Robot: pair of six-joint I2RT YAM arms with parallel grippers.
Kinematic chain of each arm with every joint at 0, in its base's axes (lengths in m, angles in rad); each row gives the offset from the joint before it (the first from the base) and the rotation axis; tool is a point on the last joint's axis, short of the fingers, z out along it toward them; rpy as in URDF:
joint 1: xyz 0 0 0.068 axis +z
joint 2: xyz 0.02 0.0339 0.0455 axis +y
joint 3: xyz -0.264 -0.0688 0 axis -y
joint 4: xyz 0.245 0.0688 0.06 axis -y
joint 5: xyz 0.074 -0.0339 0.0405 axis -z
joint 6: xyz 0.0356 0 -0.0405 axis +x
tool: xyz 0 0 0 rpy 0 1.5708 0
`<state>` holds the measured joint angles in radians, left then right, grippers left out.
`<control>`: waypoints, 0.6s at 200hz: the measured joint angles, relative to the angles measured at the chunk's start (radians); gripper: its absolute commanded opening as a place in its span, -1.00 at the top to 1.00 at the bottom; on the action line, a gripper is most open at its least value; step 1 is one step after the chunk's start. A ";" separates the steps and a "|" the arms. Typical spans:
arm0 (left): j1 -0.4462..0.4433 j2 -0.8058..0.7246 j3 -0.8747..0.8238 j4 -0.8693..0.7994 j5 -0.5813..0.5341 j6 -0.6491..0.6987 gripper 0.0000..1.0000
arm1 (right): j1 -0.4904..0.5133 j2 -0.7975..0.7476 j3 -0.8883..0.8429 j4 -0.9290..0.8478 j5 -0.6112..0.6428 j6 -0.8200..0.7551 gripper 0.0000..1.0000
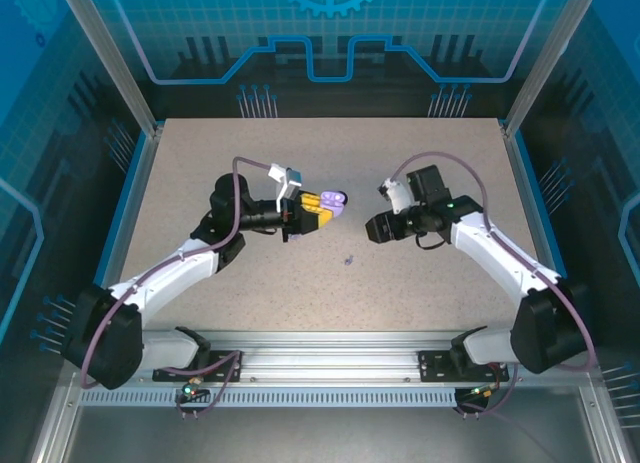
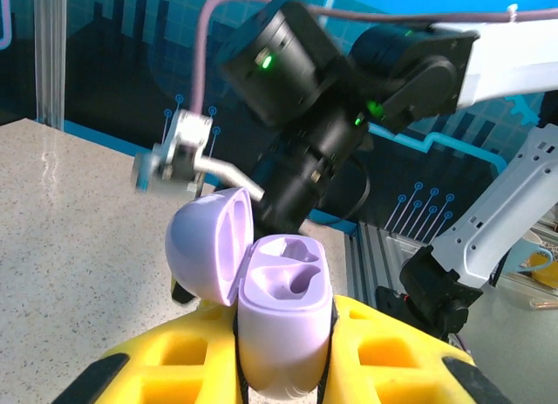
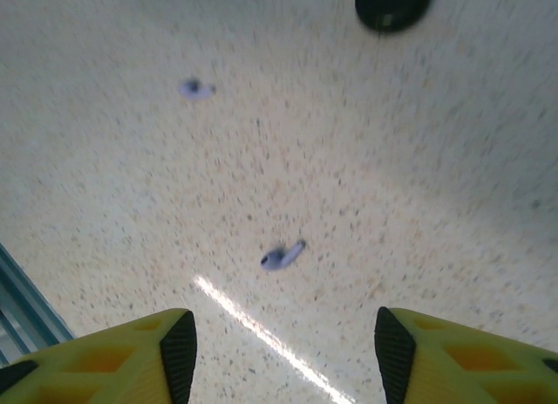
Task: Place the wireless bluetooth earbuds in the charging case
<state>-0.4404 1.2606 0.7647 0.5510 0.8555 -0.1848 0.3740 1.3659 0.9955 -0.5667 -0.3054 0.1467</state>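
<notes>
My left gripper [image 2: 283, 373] is shut on the lavender charging case [image 2: 283, 312] and holds it above the table. The case's lid [image 2: 205, 243] is swung open to the left, and both sockets are empty. From above, the left gripper [image 1: 312, 209] and the case [image 1: 333, 201] sit mid-table. My right gripper [image 3: 286, 360] hangs open over the tabletop with nothing between its fingers. One lavender earbud [image 3: 282, 256] lies just ahead of it and a second [image 3: 195, 89] farther off. A small earbud [image 1: 349, 260] lies on the table between the arms, below my right gripper [image 1: 379, 230].
A dark round object [image 3: 392, 4] sits at the top edge of the right wrist view. The right arm's wrist [image 2: 301, 90] hangs to the right of the held case. The speckled table [image 1: 440, 283] has blue walls around it and a metal rail [image 1: 320, 368] along the near edge.
</notes>
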 measured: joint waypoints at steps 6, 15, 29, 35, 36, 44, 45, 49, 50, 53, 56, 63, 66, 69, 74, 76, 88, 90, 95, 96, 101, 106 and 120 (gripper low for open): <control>0.000 -0.010 -0.005 -0.003 -0.003 0.000 0.91 | 0.011 0.014 -0.011 0.000 0.007 0.009 -0.07; 0.000 -0.027 -0.012 -0.012 -0.007 0.002 0.91 | 0.029 0.039 -0.024 0.003 0.016 0.016 -0.02; 0.000 -0.053 -0.022 -0.028 -0.017 0.003 0.91 | 0.060 0.078 -0.039 0.007 0.027 0.034 0.06; 0.000 -0.062 -0.026 -0.034 -0.022 0.003 0.91 | 0.073 0.095 -0.043 0.008 0.033 0.039 0.09; 0.000 -0.064 -0.027 -0.034 -0.022 0.003 0.91 | 0.074 0.097 -0.043 0.008 0.034 0.040 0.10; 0.000 -0.074 -0.032 -0.041 -0.026 0.003 0.91 | 0.091 0.116 -0.048 0.011 0.039 0.048 0.17; 0.000 -0.076 -0.033 -0.042 -0.028 0.003 0.91 | 0.093 0.119 -0.048 0.011 0.041 0.048 0.18; 0.000 -0.081 -0.036 -0.045 -0.030 0.003 0.91 | 0.101 0.128 -0.049 0.011 0.043 0.049 0.20; 0.000 -0.083 -0.037 -0.045 -0.031 0.003 0.91 | 0.103 0.130 -0.049 0.012 0.043 0.051 0.20; 0.000 -0.086 -0.039 -0.048 -0.032 0.003 0.91 | 0.109 0.137 -0.050 0.013 0.046 0.052 0.21; 0.000 -0.089 -0.042 -0.049 -0.033 0.003 0.91 | 0.115 0.143 -0.050 0.014 0.048 0.055 0.24; 0.000 -0.095 -0.047 -0.053 -0.037 0.003 0.91 | 0.127 0.156 -0.050 0.018 0.054 0.062 0.30; 0.000 -0.097 -0.049 -0.054 -0.039 0.003 0.91 | 0.130 0.161 -0.050 0.019 0.056 0.064 0.32; 0.000 -0.098 -0.050 -0.057 -0.040 0.003 0.91 | 0.136 0.167 -0.050 0.022 0.060 0.064 0.33; 0.000 -0.100 -0.050 -0.061 -0.042 0.003 0.91 | 0.144 0.177 -0.050 0.026 0.063 0.069 0.35; 0.000 -0.100 -0.050 -0.062 -0.043 0.003 0.91 | 0.146 0.179 -0.050 0.028 0.064 0.070 0.36; 0.000 -0.102 -0.050 -0.069 -0.049 0.003 0.90 | 0.159 0.199 -0.050 0.039 0.070 0.078 0.44; 0.000 -0.103 -0.051 -0.069 -0.049 0.003 0.90 | 0.161 0.201 -0.050 0.041 0.070 0.081 0.44; 0.000 -0.103 -0.051 -0.071 -0.051 0.003 0.90 | 0.166 0.209 -0.050 0.046 0.072 0.085 0.46; 0.000 -0.103 -0.051 -0.072 -0.051 0.003 0.90 | 0.166 0.211 -0.050 0.048 0.072 0.086 0.46; 0.000 -0.103 -0.051 -0.072 -0.052 0.003 0.90 | 0.170 0.219 -0.051 0.052 0.076 0.090 0.48; 0.000 -0.104 -0.051 -0.074 -0.052 0.003 0.90 | 0.174 0.228 -0.051 0.059 0.080 0.097 0.49; -0.001 -0.104 -0.054 -0.075 -0.055 0.003 0.90 | 0.183 0.256 -0.053 0.074 0.089 0.108 0.51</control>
<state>-0.4416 1.1564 0.7109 0.4763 0.8001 -0.1814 0.5571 1.6215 0.9424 -0.4927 -0.2165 0.2543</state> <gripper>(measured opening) 0.218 0.255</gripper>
